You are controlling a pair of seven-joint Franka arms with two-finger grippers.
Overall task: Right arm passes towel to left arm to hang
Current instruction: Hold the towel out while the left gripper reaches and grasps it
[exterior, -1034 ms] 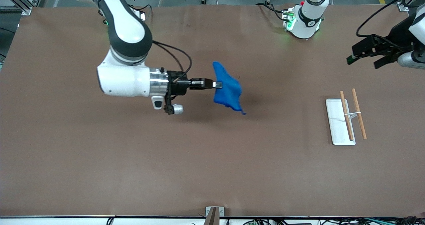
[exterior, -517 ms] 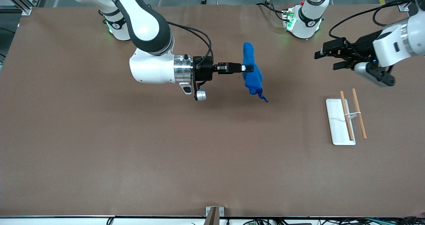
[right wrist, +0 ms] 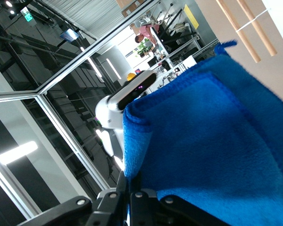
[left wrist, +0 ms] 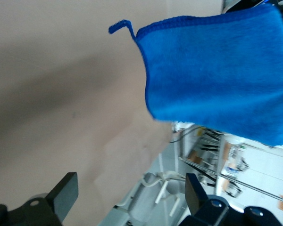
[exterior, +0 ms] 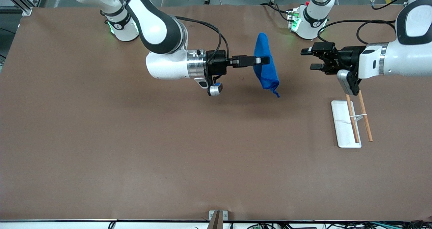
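Observation:
My right gripper (exterior: 265,60) is shut on the bright blue towel (exterior: 266,67) and holds it in the air over the middle of the table; the cloth hangs with its small loop (exterior: 277,95) at the lowest corner. In the right wrist view the towel (right wrist: 217,141) fills the picture above the closed jaws. My left gripper (exterior: 307,59) is open and empty in the air, facing the towel with a gap between them. In the left wrist view the towel (left wrist: 217,75) and its loop (left wrist: 120,27) hang ahead of the open fingers (left wrist: 66,193).
A white tray (exterior: 342,124) with two wooden rods (exterior: 365,120) on a rack lies toward the left arm's end of the table, nearer the front camera than the left gripper. The two arm bases (exterior: 308,21) stand along the table's edge.
My right gripper has carried the towel toward the left arm's end of the table. My left arm has swung in over the table and its open gripper has come close to the towel.

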